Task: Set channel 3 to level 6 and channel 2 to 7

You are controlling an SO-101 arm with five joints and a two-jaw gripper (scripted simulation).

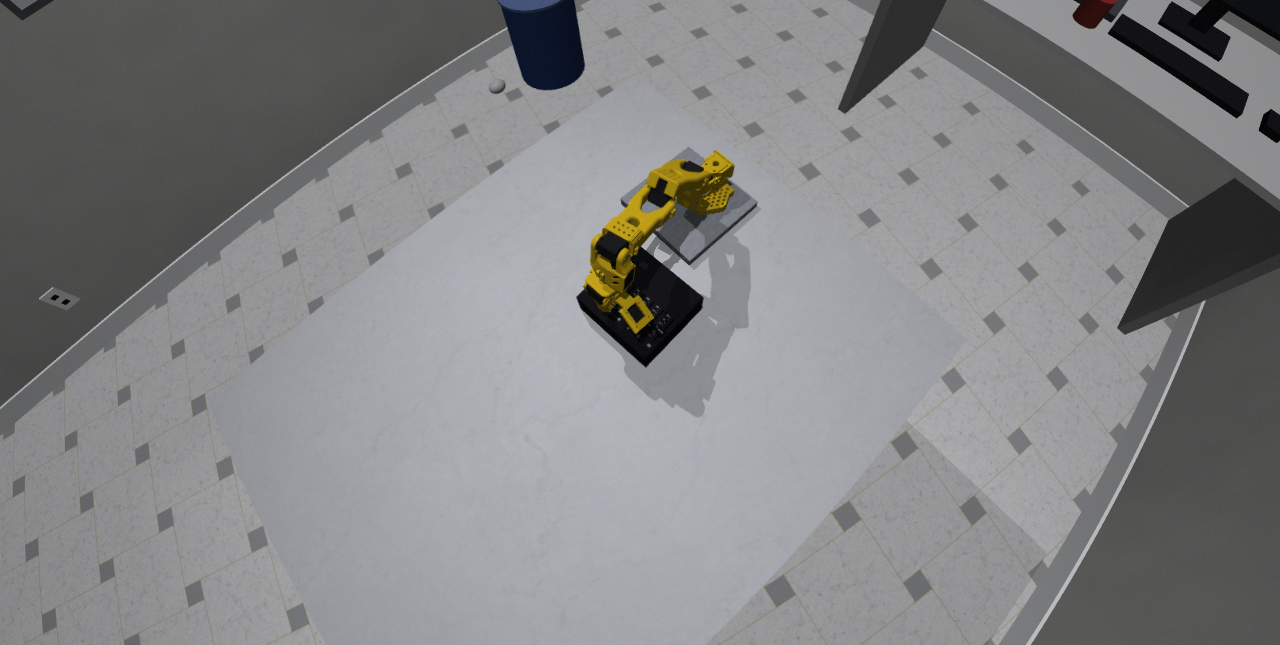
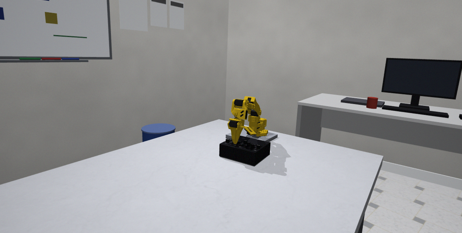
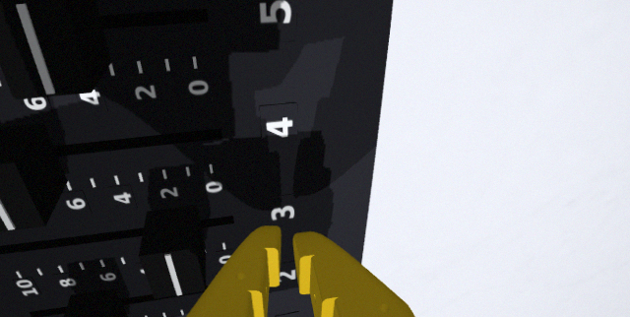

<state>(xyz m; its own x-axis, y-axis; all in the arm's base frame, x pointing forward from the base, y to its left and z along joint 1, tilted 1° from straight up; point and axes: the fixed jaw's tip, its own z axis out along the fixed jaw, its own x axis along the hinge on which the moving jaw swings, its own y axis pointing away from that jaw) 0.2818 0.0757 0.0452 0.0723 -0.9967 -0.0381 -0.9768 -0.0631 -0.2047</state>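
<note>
From above, the yellow arm (image 1: 646, 211) bends over the black lighting desk (image 1: 673, 319), which sits on the white worktop (image 1: 447, 426) just before the arm's base plate. From the side, the hand (image 2: 235, 140) points down at the desk top. At the wrist, its fingers are together, holding nothing, beside label 2.

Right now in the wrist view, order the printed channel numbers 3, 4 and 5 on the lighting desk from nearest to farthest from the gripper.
1. Channel number 3: just ahead of the shut gripper, near the lighting desk's right edge.
2. Channel number 4: farther up the same column.
3. Channel number 5: farthest, near the top of the picture.
</note>
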